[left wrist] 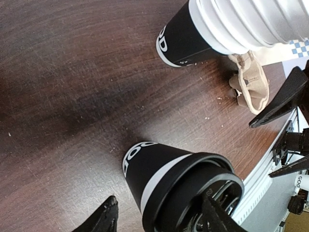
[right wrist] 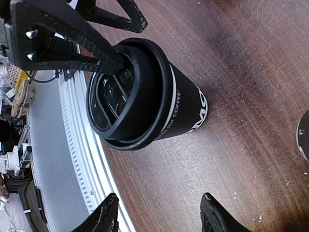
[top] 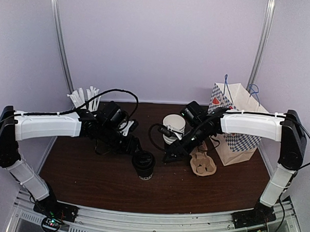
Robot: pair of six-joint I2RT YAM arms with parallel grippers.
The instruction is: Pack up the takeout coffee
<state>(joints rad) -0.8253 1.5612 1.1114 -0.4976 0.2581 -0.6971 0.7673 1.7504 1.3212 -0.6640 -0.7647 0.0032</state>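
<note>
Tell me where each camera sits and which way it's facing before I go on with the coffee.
Top external: above and behind the bases, looking down at the table; left arm and right arm show.
Left wrist: on the left arm, looking down at the coffee cup and the stack of white cups; left end effector tips at the bottom edge.
Right wrist: on the right arm, facing the coffee cup's lid; right end effector tips at the bottom edge.
Shared: all three show the coffee cup.

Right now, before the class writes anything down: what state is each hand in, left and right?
Left hand: open, close around the takeout coffee, not gripping it.
Right hand: open, holding nothing.
</note>
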